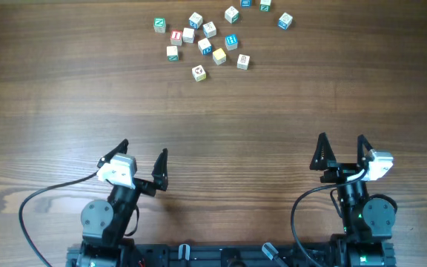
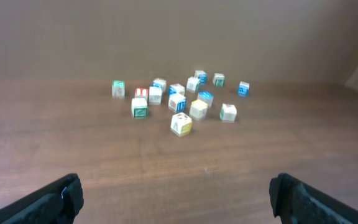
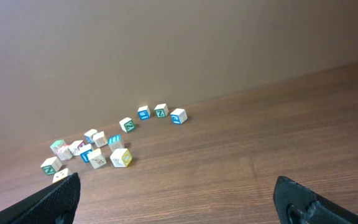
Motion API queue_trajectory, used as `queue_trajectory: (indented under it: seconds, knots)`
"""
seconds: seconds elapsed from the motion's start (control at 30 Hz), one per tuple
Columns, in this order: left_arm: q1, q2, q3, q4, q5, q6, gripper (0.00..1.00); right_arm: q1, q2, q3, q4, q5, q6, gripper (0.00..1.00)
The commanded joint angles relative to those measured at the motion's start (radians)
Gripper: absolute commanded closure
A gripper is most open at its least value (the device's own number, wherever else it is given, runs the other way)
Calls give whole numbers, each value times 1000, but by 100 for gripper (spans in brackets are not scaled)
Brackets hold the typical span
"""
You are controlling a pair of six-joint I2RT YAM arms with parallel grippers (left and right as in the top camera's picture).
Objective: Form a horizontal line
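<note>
Several small wooden letter cubes lie scattered at the table's far side, and none of them form a horizontal line. Among them are a pale yellow cube, a whitish cube with a green mark and the nearest cube. My left gripper hovers near the front left, open and empty. My right gripper is at the front right, also open and empty. Both are far from the cubes.
Other loose cubes carry red, blue and green marks; a few more sit apart at the far right. Bare wooden table stretches between cubes and grippers. A black cable loops at the front left.
</note>
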Motion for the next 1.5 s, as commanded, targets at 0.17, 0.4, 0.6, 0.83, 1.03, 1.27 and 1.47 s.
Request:
queue_trajectory:
  seconds: [0.17, 0.4, 0.6, 0.83, 1.03, 1.27, 1.47]
  knots:
    - [-4, -8, 138, -182, 32, -17, 0, -5, -8, -1, 2, -13, -17, 0]
    - [-4, -8, 200, -261, 32, -17, 0, -5, -8, -1, 2, -13, -17, 0]
    - [-4, -8, 233, -288, 32, -17, 0, -5, -8, -1, 2, -13, -17, 1]
    - [-4, -8, 234, -307, 32, -17, 0, -5, -8, -1, 2, -13, -17, 0]
    - [-4, -6, 247, -311, 32, -17, 0, -5, -8, -1, 2, -13, -17, 0]
    - [-4, -3, 312, -344, 32, -17, 0, -5, -8, -1, 2, -13, -17, 0]
    - [-4, 17, 356, -352, 32, -17, 0, -5, -7, -1, 2, -13, -17, 0]
